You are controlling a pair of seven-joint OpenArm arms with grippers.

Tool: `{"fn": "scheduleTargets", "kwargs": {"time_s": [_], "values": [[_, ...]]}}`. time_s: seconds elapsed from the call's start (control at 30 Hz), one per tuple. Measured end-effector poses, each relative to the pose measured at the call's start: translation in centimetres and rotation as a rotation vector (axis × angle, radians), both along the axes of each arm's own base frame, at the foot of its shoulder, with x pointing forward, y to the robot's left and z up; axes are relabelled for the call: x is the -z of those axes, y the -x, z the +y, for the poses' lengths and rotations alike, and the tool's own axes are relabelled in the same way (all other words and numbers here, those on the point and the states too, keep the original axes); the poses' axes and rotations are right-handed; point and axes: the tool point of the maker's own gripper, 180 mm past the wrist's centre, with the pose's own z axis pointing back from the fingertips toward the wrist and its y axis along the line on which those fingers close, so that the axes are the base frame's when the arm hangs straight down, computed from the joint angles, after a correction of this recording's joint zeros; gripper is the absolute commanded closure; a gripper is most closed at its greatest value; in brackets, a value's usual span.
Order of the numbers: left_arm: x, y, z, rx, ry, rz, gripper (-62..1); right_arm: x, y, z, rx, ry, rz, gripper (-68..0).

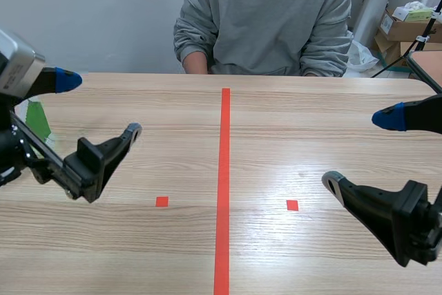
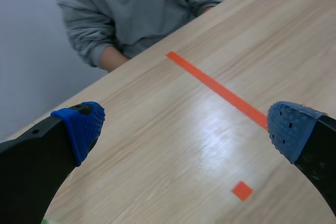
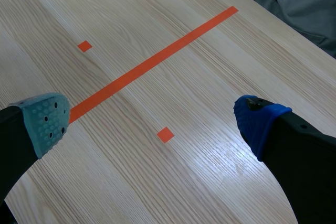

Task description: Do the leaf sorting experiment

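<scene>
Left end effector [image 1: 100, 104]: open, empty
Right end effector [image 1: 360, 150]: open, empty
Green piece [image 1: 36, 121]: frame's left edge, far nearer the left one

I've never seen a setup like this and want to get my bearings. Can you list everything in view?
table: one, light wood, runs from the robot to the person
tape line: one, orange-red, down the table's middle
tape squares: two, orange-red, one on each side of the line
green thing: one, at the table's left edge, partly hidden behind the left arm; perhaps a leaf
cardboard boxes: a few, brown, beyond the table's far right corner
person: one, grey sweatshirt, seated across the table
left hand: one, black, open, empty
right hand: one, black, open, empty
</scene>
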Motion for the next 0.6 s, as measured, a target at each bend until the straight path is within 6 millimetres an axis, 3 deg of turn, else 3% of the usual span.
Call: {"fn": "scheduleTargets", "kwargs": {"time_s": [0.3, 0.6], "values": [[-1.9, 3.1, -0.5, 0.012, 0.071, 0.028, -62.3, 0.0, 0.0, 0.0, 0.000, 0.000, 0.000, -65.5], [-1.0, 5.4, -0.4, 0.015, 0.084, 0.104, -62.3, 0.0, 0.0, 0.0, 0.000, 0.000, 0.000, -65.5]]}}
